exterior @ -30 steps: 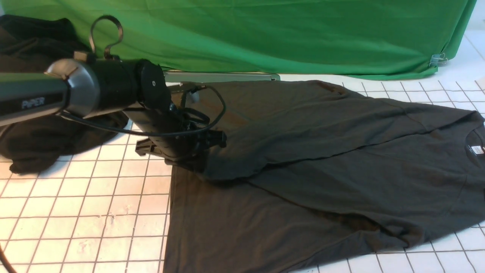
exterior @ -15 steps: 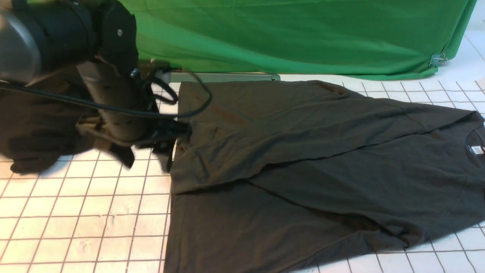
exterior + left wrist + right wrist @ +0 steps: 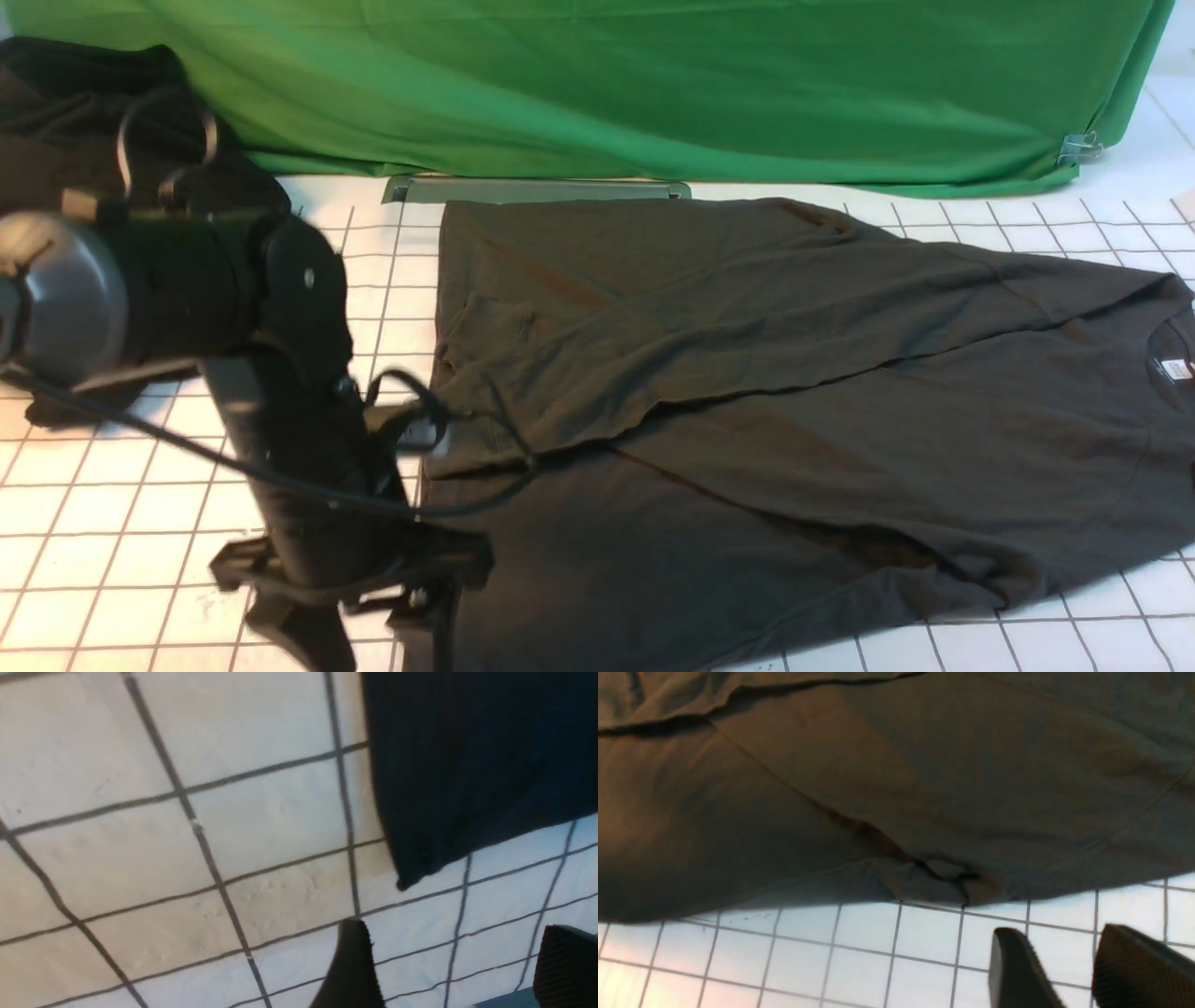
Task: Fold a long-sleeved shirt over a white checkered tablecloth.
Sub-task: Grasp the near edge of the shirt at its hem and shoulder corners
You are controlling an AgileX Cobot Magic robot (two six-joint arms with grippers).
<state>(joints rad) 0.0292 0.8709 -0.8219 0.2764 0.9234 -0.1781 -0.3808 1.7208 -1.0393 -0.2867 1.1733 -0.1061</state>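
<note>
Left pincer agape — empty, long-sleeved shirt spread on checkered tablecloth

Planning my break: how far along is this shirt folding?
Done: the charcoal-black long-sleeved shirt lies on the white checkered tablecloth, its far side folded over. In hand: nothing; left gripper open by the hem corner, right gripper open at the near edge. Left: shortening folds; it lies full length.
</note>
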